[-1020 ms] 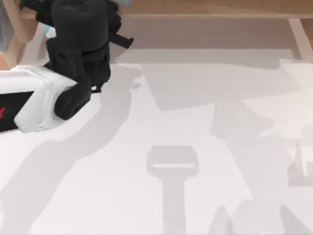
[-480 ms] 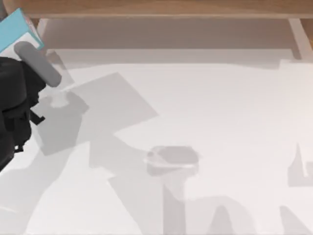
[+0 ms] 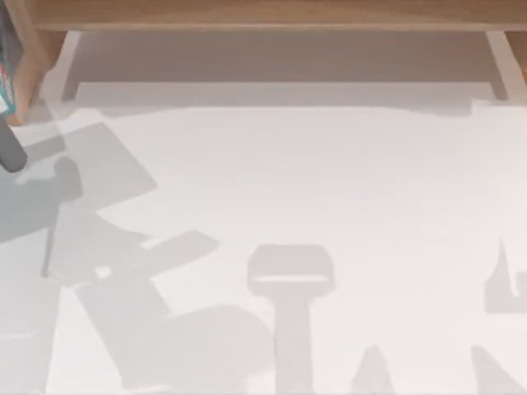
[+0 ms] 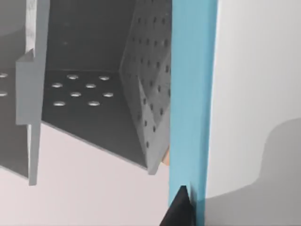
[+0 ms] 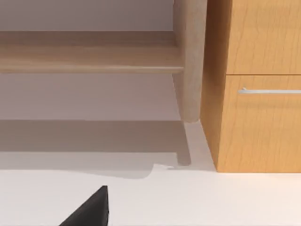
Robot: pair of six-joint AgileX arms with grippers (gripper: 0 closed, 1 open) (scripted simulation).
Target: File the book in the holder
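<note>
At the table's far left edge, my left gripper sits just beside the thin teal book by the grey perforated holder; grip unclear.

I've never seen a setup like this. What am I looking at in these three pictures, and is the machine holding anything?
This is a simulated AgileX robot with two arms at a white table. One picture looks down from above; the other two come from a camera on each arm's wrist. From above you see a long pale shelf along the far edge. At the table's left edge stands the shelf's wooden side panel, with a sliver of the teal book beside it. The left wrist view shows the left gripper holding that book on edge, next to a grey perforated box. The right gripper sits idle low over the table, facing the shelf and a wooden cabinet.
</note>
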